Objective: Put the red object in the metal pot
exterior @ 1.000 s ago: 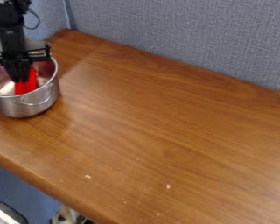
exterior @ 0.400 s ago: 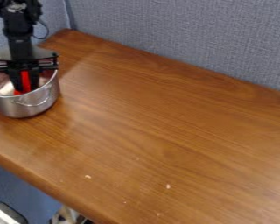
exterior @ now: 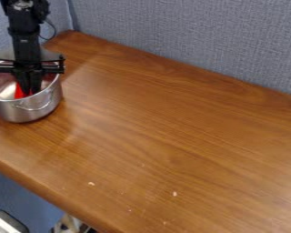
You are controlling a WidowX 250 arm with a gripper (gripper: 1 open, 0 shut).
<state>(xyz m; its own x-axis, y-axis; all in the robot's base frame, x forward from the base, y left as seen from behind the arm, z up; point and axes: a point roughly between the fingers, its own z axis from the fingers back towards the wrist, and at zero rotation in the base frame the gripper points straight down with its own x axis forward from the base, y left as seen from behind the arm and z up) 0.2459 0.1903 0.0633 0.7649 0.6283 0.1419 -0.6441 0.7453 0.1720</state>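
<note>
The metal pot [exterior: 23,96] sits at the far left end of the wooden table [exterior: 173,136], close to the table's edge and in front of the grey-blue wall [exterior: 196,36]. The black arm comes down almost vertically over it, and the gripper [exterior: 26,82] reaches into the pot's mouth, with a dark crossbar of the hand lying level just above the rim. The red object [exterior: 11,91] shows as a red patch inside the pot, to the left of the fingers and low against the silvery inner wall, so it appears to be within the pot already. Whether the jaws are closed on it or have let it go cannot be told at this size; the fingertips are lost in the pot's shadow and the red merges with its reflection in the steel. The step in hand looks like the placing itself, at or near its end. The next move probably calls for making sure the bar is released and resting inside, then lifting straight up so the fingers clear the rim without catching a handle or dragging the pot toward the table's edge.
</note>
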